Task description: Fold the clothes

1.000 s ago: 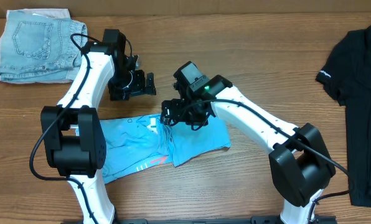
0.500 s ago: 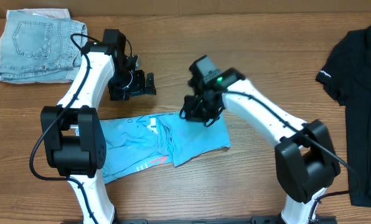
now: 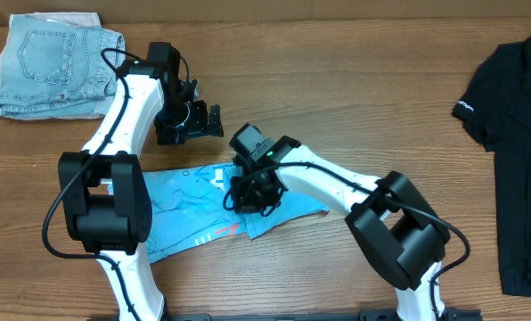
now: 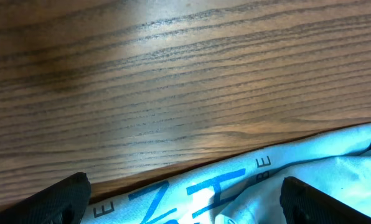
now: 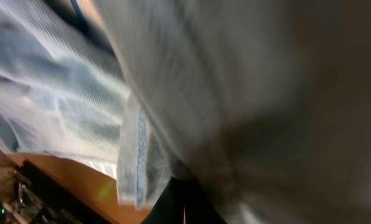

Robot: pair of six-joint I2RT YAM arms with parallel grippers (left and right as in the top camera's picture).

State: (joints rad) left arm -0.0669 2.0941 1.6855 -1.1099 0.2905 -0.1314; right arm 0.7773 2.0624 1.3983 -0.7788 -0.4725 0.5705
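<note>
Sky-blue T-shirt, black T-shirt, pale denim shorts

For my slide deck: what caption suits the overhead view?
Right gripper closed on the crumpled light sky-blue T-shirt on the wooden table; left gripper open nearby.

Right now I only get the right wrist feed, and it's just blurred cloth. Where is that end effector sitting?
Observer: In the overhead view the right end effector is low over the middle of the blue T-shirt, which lies crumpled on the table.
Operator: Open or shut?
Observer: Shut. I cannot tell whether any cloth is pinched.
Operator: And the left side?
Observer: The left end effector is open and empty, over bare wood just past the shirt's far edge.
</note>
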